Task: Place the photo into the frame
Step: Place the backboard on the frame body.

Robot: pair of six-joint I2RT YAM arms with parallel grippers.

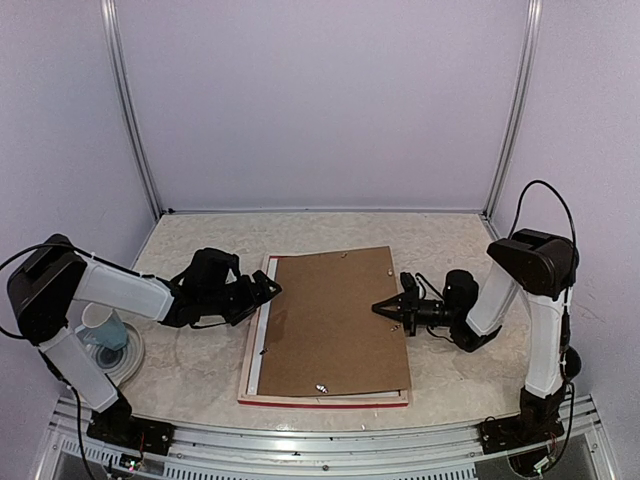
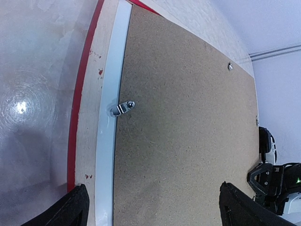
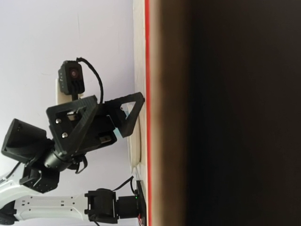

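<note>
The frame (image 1: 320,400) lies between left pincer (image 1: 268,290) — gaping — and right pincer (image 1: 383,308).

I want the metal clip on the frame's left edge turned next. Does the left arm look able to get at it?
Probably yes: the left fingers, open, sit close to the clip, with nothing lying between.

Lab test booth, plain walls (image 1: 320,100), aluminium posts (image 1: 130,110)

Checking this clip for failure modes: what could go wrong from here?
1. The backing panel sits shifted, leaving a white strip bare along the frame's left side. A push from the shut right gripper could skew it.
2. The open left gripper, close by, could snag the metal clip.
</note>
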